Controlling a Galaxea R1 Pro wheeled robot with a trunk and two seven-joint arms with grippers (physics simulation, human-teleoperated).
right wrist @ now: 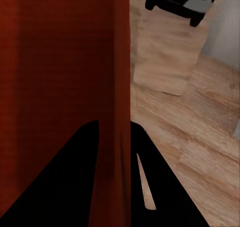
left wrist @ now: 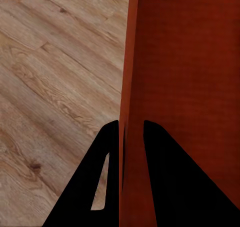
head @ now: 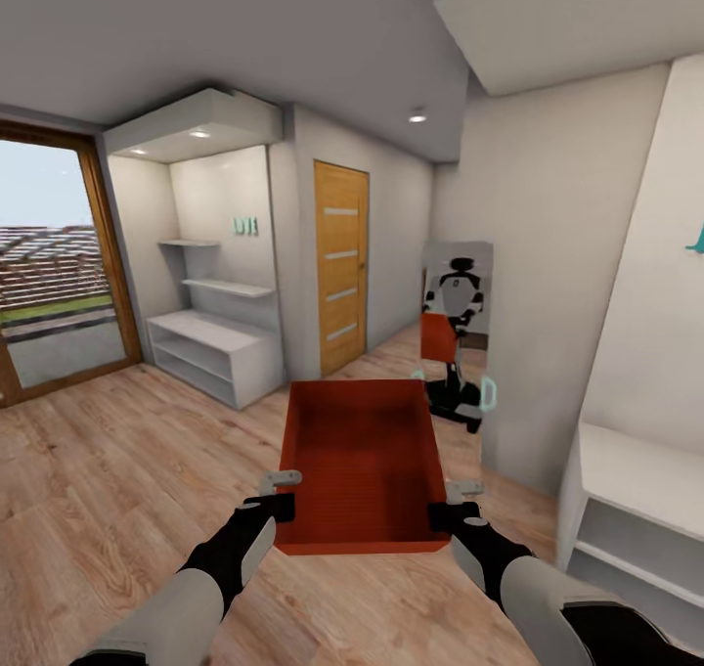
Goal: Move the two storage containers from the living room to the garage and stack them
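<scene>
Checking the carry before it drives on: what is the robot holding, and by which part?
One container, carried by both hands: left hand clamps its left side wall, right hand its right side wall.

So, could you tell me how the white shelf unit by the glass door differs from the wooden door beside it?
The white shelf unit is low, wide and open-fronted; the wooden door is tall, narrow and shut. The unit is plain white; the door is orange-brown with pale horizontal strips. Both stand beyond the carried storage container.
</scene>
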